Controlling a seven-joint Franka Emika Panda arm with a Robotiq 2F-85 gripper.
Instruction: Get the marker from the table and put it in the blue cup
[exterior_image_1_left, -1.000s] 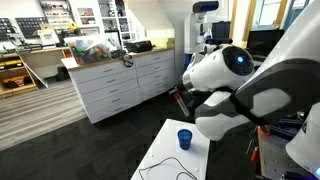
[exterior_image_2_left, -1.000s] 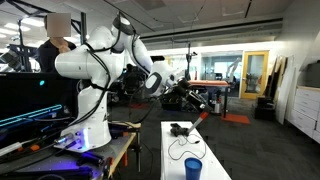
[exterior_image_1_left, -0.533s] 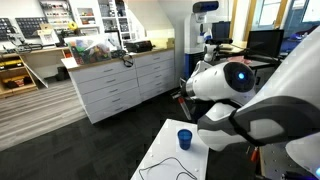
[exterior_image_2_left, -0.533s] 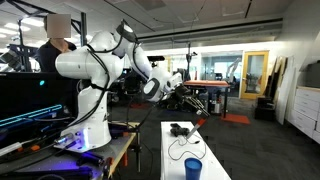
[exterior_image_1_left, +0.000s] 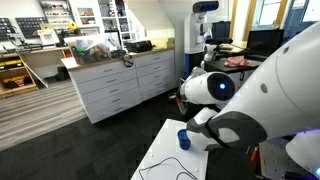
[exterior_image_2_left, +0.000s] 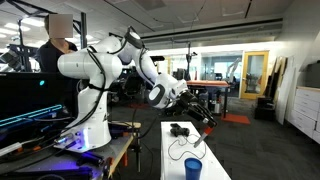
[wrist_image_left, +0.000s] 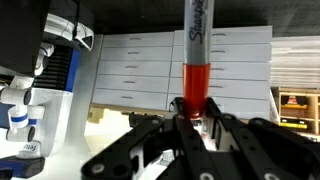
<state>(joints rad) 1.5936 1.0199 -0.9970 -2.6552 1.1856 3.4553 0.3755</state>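
In the wrist view my gripper (wrist_image_left: 195, 112) is shut on the marker (wrist_image_left: 196, 45), gripping it at its red end, and the grey printed body sticks out beyond the fingers. The blue cup (exterior_image_1_left: 184, 138) stands upright on the white table (exterior_image_1_left: 165, 160), and it also shows near the table's front end in an exterior view (exterior_image_2_left: 193, 168). In that view my gripper (exterior_image_2_left: 203, 113) hangs in the air above the table's far end (exterior_image_2_left: 212, 150), well away from the cup. The marker is small but can be made out in an exterior view.
A thin black cable (exterior_image_2_left: 181, 150) loops across the table, with a small black object (exterior_image_2_left: 180, 128) at its far end. A grey-white drawer cabinet (exterior_image_1_left: 118, 85) with a cluttered top stands beyond; it also fills the wrist view (wrist_image_left: 130, 60). My arm (exterior_image_1_left: 250, 110) hides the table's right part.
My arm has swung lower and further out over the table. The wrist and gripper have moved down and to the right in an exterior view, still holding the marker.
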